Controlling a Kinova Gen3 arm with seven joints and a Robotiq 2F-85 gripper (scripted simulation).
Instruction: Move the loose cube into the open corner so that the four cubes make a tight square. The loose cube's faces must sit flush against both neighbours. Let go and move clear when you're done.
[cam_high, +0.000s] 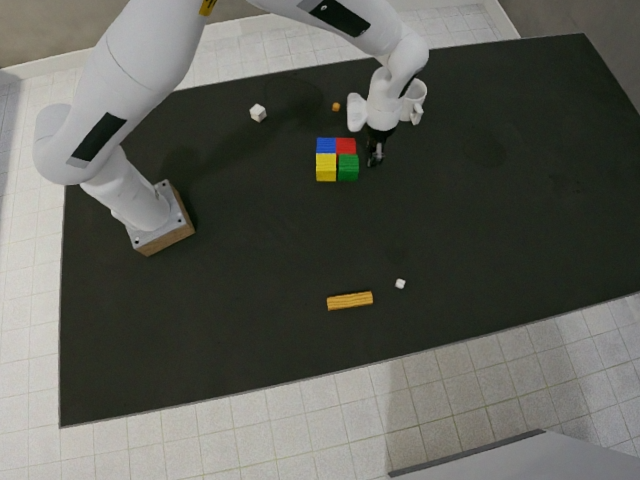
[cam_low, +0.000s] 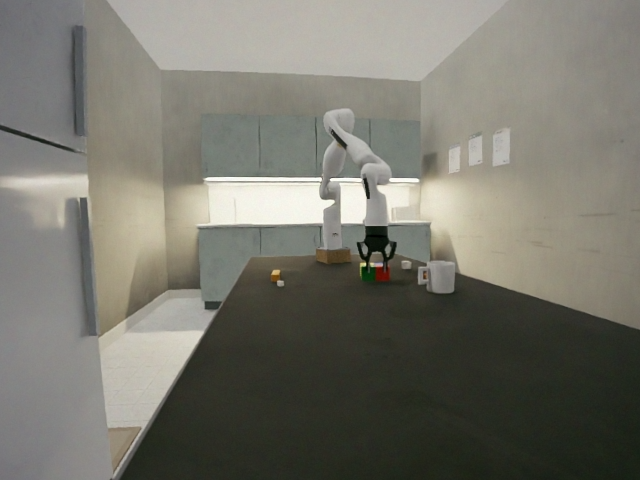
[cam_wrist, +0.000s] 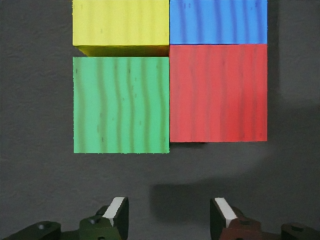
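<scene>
The green cube (cam_high: 347, 167) (cam_low: 367, 273) (cam_wrist: 121, 105) sits in the fourth corner. In the wrist view its side appears against the red cube (cam_high: 345, 145) (cam_low: 382, 273) (cam_wrist: 218, 93), and its near edge sticks out past the red one's. A narrow gap parts it from the yellow cube (cam_high: 325, 166) (cam_wrist: 121, 22). The blue cube (cam_high: 325, 144) (cam_wrist: 218, 21) lines up with the red and yellow ones. My gripper (cam_high: 374, 162) (cam_low: 376, 271) (cam_wrist: 169, 215) is partly open and empty, low beside the green and red cubes, on the side away from yellow and blue.
A white mug (cam_high: 415, 94) (cam_low: 440, 277) stands behind the gripper. A small orange cube (cam_high: 336, 106) and a white cube (cam_high: 257, 112) (cam_low: 406, 265) lie near the back edge. An orange bar (cam_high: 349, 300) (cam_low: 276, 275) and a small white cube (cam_high: 400, 283) (cam_low: 280, 283) lie towards the front.
</scene>
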